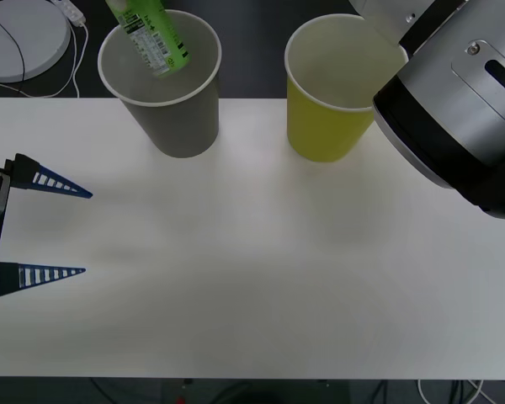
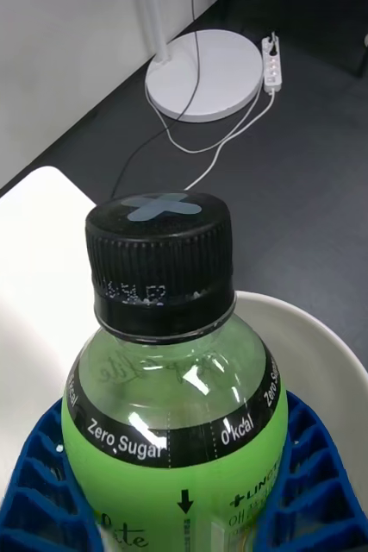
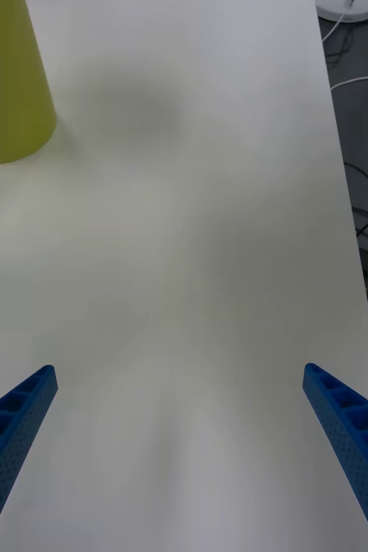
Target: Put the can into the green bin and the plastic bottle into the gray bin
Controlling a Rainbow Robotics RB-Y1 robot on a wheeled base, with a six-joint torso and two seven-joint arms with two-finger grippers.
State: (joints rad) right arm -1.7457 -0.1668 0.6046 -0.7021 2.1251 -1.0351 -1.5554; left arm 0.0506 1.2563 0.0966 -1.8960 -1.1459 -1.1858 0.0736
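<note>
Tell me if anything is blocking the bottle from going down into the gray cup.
Nothing visible is. The right gripper holds the plastic bottle tilted over the open mouth of the gray bin, its lower end already past the rim. The green bin stands apart, and the left gripper waits open at the table's edge.

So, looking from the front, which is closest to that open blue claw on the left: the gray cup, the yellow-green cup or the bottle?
From the left gripper:
1. Gray bin, nearest, far-left.
2. Plastic bottle, tilted over that bin's mouth.
3. Green bin, farthest, far-right.
</note>
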